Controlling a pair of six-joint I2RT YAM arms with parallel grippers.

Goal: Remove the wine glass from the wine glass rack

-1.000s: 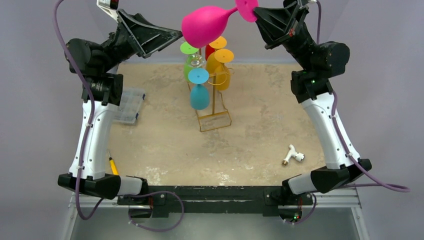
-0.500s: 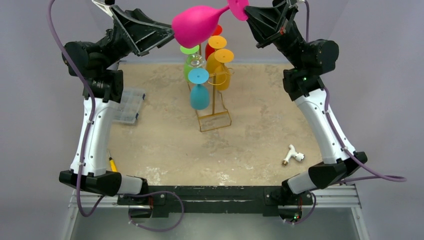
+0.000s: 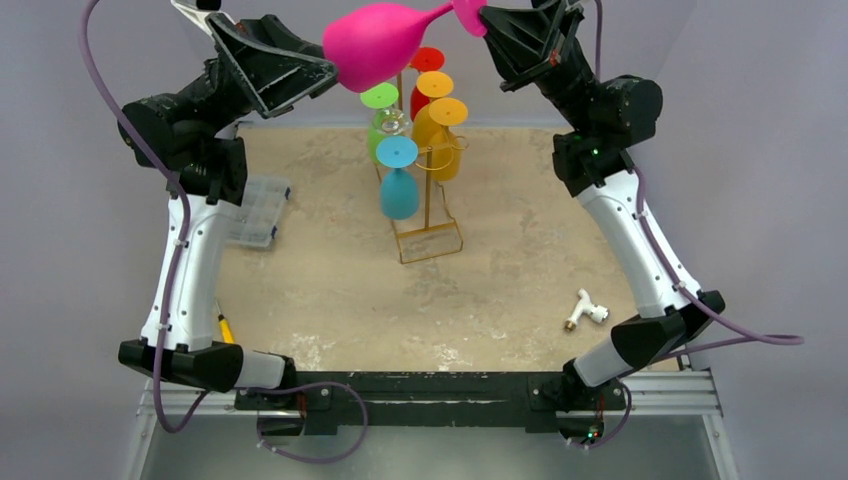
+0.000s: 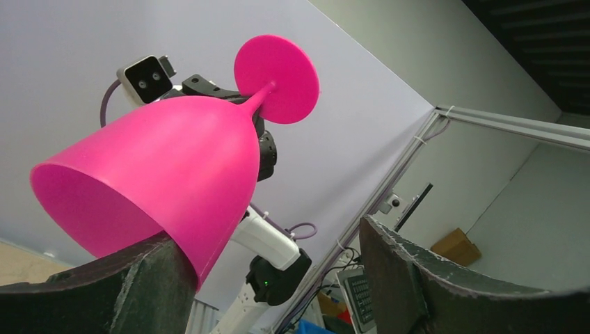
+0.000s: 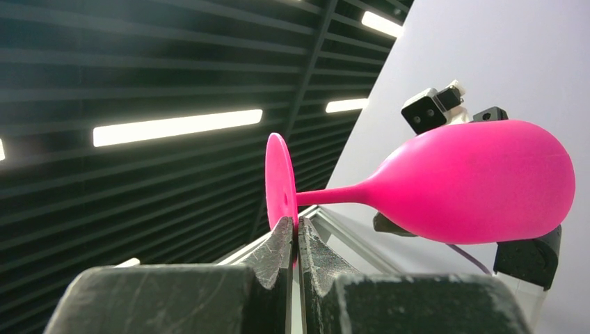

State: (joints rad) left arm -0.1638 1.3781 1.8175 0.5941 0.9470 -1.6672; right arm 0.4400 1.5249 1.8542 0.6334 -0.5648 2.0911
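Top cam shows you the whole surface (image 3: 330, 300) from above, behind arm bases. Both wrist cams close-up, tilted upward; pink wine glass (image 3: 375, 45) shared in all 3.

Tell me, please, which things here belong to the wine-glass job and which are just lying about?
Job: pink wine glass, its foot pinched by the right gripper; open left gripper at its bowl; gold wine glass rack.
Lying about: clear organiser box; white pipe fitting; yellow-handled tool.

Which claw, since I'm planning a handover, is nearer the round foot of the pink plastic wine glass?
Right. The right claw is shut on the round foot; the left claw stands open at the bowl, beyond the stem.
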